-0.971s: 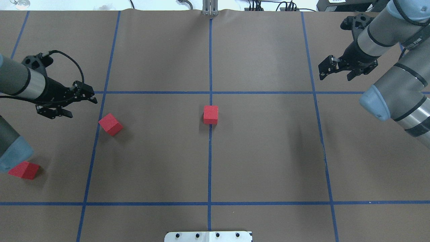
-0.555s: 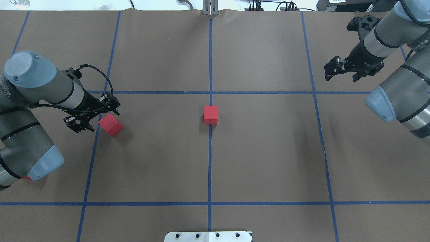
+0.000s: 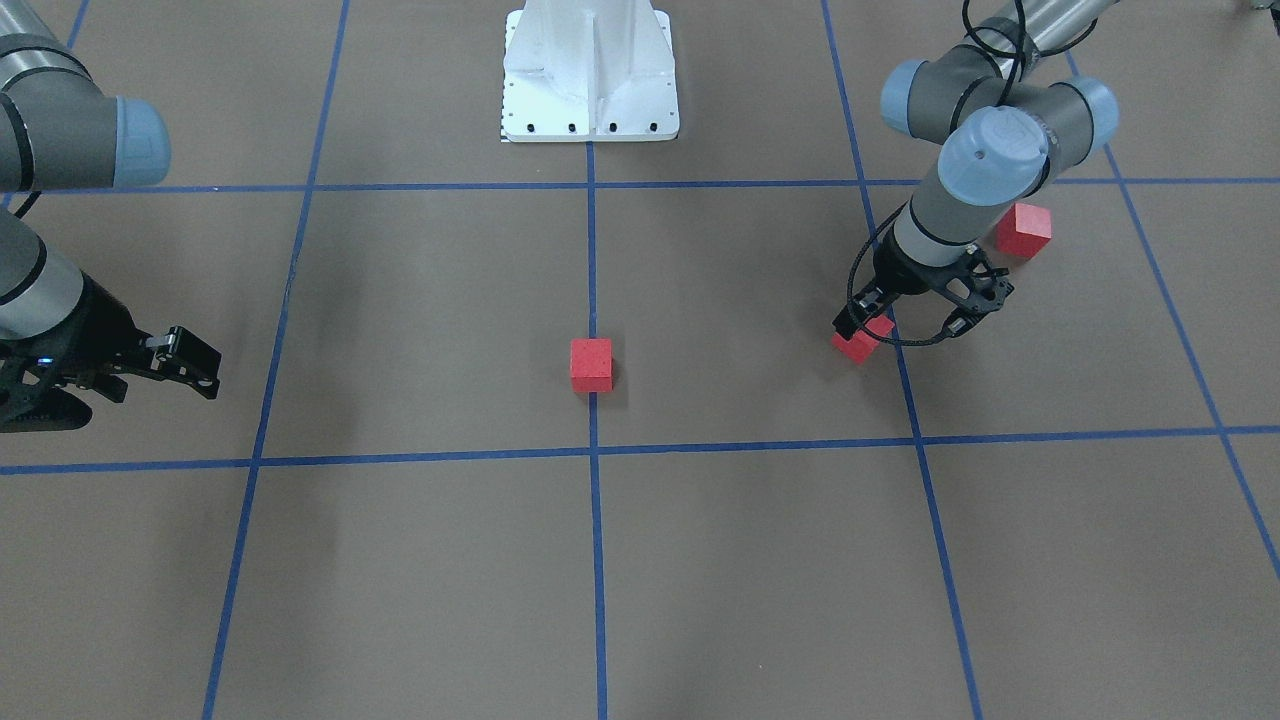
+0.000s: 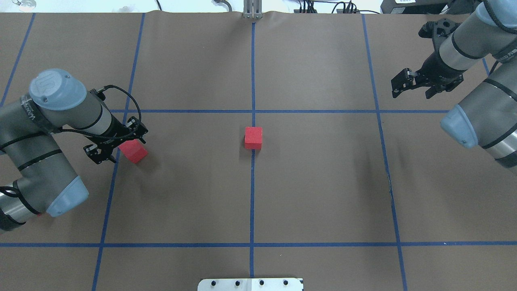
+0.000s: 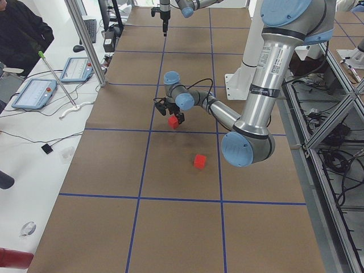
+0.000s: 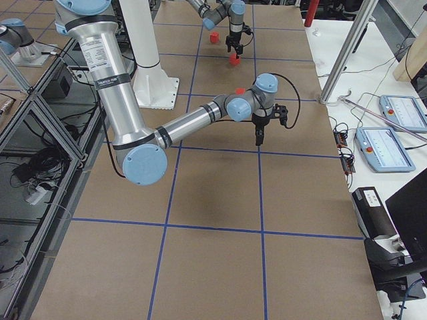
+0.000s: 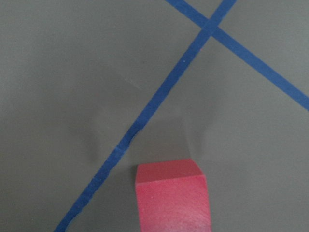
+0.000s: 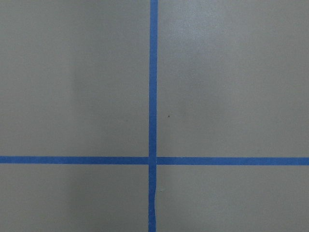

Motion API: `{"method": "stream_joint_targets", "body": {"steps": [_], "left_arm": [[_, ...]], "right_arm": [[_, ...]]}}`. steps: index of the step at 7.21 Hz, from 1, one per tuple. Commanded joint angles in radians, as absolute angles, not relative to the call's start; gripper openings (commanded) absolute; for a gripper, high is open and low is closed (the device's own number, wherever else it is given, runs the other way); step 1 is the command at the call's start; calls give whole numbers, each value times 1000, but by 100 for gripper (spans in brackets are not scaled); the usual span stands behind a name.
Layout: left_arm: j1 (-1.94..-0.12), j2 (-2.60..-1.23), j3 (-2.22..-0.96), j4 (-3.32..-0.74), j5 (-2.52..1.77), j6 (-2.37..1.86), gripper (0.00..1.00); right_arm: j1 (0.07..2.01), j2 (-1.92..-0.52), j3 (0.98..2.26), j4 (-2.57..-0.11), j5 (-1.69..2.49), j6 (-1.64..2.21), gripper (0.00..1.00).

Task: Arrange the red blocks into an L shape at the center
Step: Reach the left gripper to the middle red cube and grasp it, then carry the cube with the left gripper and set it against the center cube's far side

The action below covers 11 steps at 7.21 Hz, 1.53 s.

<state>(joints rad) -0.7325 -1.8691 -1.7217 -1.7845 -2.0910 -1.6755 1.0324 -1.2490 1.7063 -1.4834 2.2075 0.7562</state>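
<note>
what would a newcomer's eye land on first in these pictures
The left gripper, open, low over a skewed red block beside a blue tape line on the robot's left. Then the lone red block on the middle tape line, and the right gripper open far across.

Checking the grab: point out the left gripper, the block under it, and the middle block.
Left gripper point(image 4: 118, 146): overhead exterior view, midway between its fingertips.
Block under it point(image 4: 136, 154): overhead exterior view, exposed red face.
Middle block point(image 4: 253, 136): overhead exterior view, top face.
</note>
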Motion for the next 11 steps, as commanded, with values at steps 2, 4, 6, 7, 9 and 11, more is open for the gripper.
{"method": "stream_joint_targets", "body": {"steps": [2, 4, 6, 7, 9, 11], "left_arm": [[-730, -1888, -1674, -1787, -2086, -1678, 84], [-721, -1897, -1667, -1789, -2071, -1693, 0], [-723, -1980, -1678, -1781, -2077, -1666, 0], [-718, -2078, -1649, -1731, -2077, -1490, 0], [-716, -2414, -1460, -1390, -2068, -1019, 0], [-715, -2541, -1253, -1464, -2068, -852, 0]], "right_arm": [[1032, -1253, 1709, -1483, 2207, 756, 100], [1032, -1253, 1709, -1483, 2206, 756, 100], [1032, -1250, 1709, -1483, 2206, 756, 100], [1032, -1249, 1709, -1483, 2206, 756, 100], [1032, -1249, 1707, -1483, 2204, 756, 100], [1031, -1249, 1707, -1483, 2204, 756, 100]]}}
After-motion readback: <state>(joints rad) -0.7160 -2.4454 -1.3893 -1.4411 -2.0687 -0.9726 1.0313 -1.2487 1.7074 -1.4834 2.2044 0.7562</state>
